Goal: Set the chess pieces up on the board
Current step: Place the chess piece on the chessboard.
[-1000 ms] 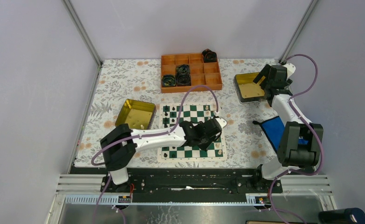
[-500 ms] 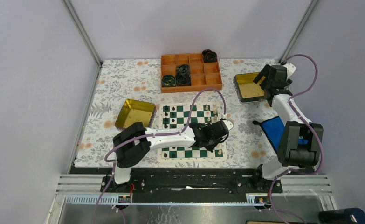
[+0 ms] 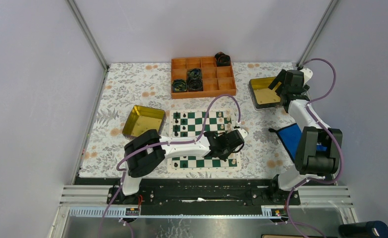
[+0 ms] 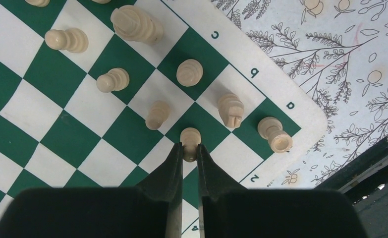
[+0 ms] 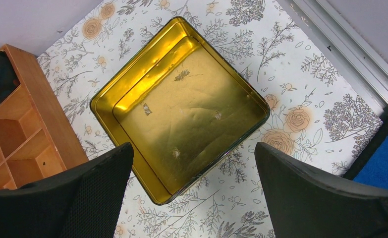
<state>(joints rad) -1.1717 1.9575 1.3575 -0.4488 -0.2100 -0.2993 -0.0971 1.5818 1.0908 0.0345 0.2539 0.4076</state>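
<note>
At the near right corner of the board, the left wrist view shows the left gripper clamped on a cream pawn. The top view hides that grip under the wrist. In the right wrist view, the right gripper is spread wide, holding nothing, above a gold tin.

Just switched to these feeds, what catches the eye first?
The left gripper, shut on a cream pawn among other cream pieces near the board's corner. Far right, the right gripper hangs wide open above an empty gold tin; an orange tray with black rolls sits at the far edge.
</note>
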